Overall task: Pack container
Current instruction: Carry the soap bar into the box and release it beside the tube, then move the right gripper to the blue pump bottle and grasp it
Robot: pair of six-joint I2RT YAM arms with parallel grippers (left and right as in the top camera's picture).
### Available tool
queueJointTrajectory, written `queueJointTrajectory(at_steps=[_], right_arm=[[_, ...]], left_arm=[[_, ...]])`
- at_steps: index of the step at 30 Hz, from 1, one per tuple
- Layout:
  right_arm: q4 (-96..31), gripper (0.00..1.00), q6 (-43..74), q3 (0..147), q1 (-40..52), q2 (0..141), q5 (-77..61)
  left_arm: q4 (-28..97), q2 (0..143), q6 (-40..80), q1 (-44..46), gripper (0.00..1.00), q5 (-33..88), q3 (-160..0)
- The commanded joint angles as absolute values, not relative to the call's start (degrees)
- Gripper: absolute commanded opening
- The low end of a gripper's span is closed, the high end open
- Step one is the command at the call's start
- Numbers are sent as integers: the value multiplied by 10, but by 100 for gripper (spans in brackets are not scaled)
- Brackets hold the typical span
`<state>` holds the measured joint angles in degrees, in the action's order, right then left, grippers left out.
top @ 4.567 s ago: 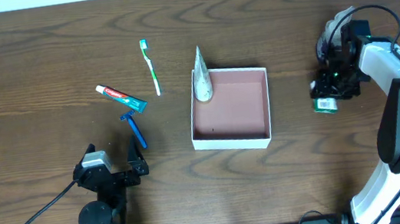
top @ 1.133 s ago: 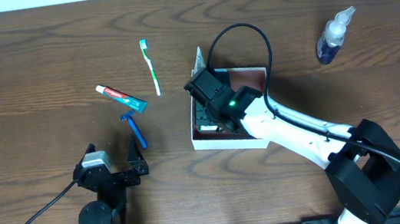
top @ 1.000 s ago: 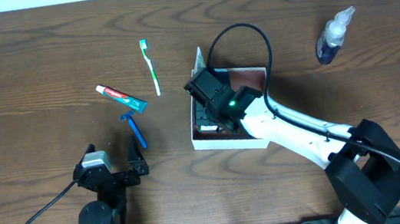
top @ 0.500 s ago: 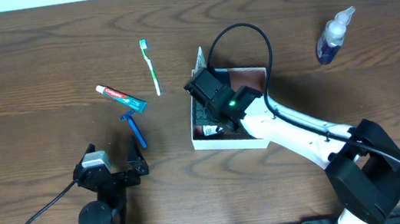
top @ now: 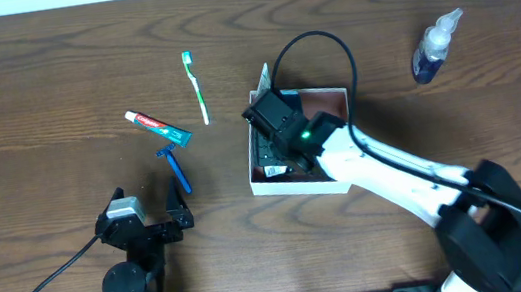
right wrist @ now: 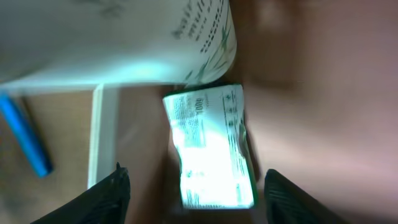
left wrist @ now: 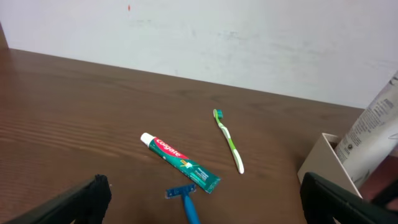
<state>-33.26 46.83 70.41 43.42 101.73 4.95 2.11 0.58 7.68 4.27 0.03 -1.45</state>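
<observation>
The container (top: 298,184), a white-walled square box with a pinkish-brown inside, sits mid-table; its corner shows in the left wrist view (left wrist: 318,163). My right gripper (top: 278,156) is low inside its left half, jaws open (right wrist: 205,202). A green and white packet (right wrist: 211,149) lies flat on the box floor between the spread fingers, seen from overhead near the front left corner (top: 273,171). A white tube (top: 259,74) leans on the back left corner (right wrist: 124,37). My left gripper (top: 145,229) rests open and empty at the front left (left wrist: 217,208).
A green toothbrush (top: 195,86), a toothpaste tube (top: 158,127) and a blue razor (top: 175,167) lie on the table left of the container. A blue spray bottle (top: 434,45) lies at the back right. The right arm stretches from the front right across to the box.
The right arm carried the packet from the table's right side into the container. In the last second the packet came to lie on the box floor and the gripper barely shifted. The left arm stayed still.
</observation>
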Motion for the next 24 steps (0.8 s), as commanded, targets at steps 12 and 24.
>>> queueJointTrajectory(at_steps=[12,24], right_arm=[[-444,79,362,705,376,715,209],[-346,82,264,705,63,708,168]], left_arm=[[42,2,77,41,98,-5,-2],[42,2,77,41,98,-4,-2]])
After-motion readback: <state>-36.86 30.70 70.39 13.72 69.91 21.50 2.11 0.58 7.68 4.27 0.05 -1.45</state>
